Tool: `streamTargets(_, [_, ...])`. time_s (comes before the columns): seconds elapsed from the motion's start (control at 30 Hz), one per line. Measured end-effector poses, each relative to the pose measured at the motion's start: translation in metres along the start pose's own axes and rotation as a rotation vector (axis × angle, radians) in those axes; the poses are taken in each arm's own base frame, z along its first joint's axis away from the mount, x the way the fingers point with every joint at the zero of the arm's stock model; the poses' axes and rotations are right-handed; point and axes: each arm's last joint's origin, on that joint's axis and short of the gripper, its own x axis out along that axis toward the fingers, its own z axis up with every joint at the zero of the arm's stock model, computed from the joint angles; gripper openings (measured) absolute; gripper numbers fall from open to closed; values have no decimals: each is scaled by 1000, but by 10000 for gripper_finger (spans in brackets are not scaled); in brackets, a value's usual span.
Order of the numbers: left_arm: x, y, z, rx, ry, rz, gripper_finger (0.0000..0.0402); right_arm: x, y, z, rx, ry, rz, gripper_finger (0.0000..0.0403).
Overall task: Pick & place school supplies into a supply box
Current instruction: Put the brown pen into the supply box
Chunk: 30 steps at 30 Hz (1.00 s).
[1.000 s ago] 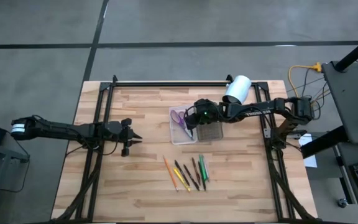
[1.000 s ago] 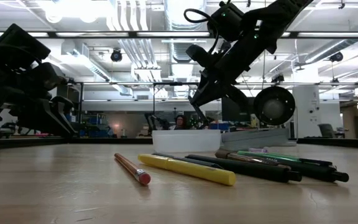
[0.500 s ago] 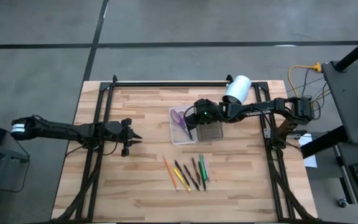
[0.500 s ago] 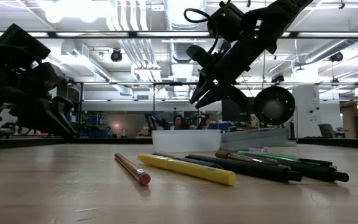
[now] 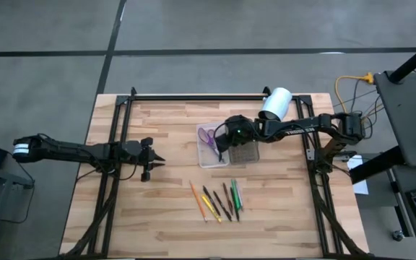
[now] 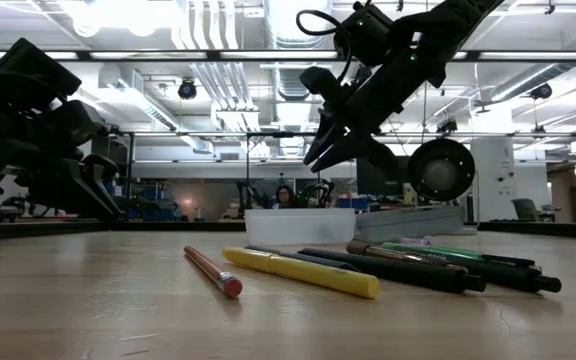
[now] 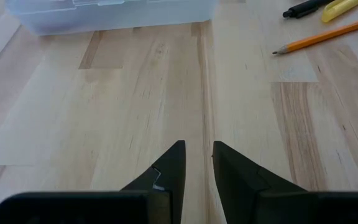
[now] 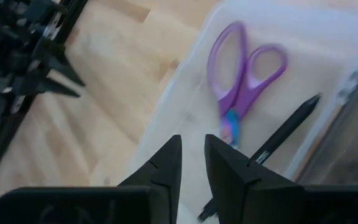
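Note:
The supply box's whitish tray [image 5: 209, 160] lies at mid-table, with its grey ribbed lid half [image 5: 245, 153] beside it on the right. Purple-handled scissors [image 8: 244, 74] and a dark pen [image 8: 284, 134] lie in the tray. Several pens and pencils [image 5: 219, 201], orange [image 6: 211, 270], yellow [image 6: 303, 272], green and dark, lie on the table nearer the front edge. My right gripper [image 8: 193, 146] hovers slightly open and empty above the tray, pointing down at a slant; it also shows in the low view [image 6: 318, 158]. My left gripper [image 5: 161, 163] waits slightly open and empty at the table's left, above bare wood [image 7: 199, 152].
A white cylinder [image 5: 275, 103] lies at the back right, behind the right arm. Black frame rails [image 5: 193, 96] run along the far edge and down both sides of the table. Bare wood lies between my left gripper and the tray [image 7: 110, 12].
My right gripper has opened a little above the tray. Nothing on the table has moved.

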Motion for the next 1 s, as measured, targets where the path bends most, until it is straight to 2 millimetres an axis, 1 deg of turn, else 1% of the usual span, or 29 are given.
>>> streamTargets(0.17, [0, 0, 0, 0, 0, 0, 66, -1, 5, 0, 22, 61, 64, 67])
streamTargets(0.3, [0, 0, 0, 0, 0, 0, 66, -2, 13, 0, 12, 67, 89, 72])
streamTargets(0.43, [0, 0, 0, 0, 0, 0, 67, -4, 25, -6, -10, 77, 120, 75])
streamTargets(0.73, [0, 0, 0, 0, 0, 0, 66, -10, 57, -30, -59, 127, 197, 65])
streamTargets(1.0, [0, 0, 0, 0, 0, 0, 66, -18, 82, -55, -84, 166, 250, 73])
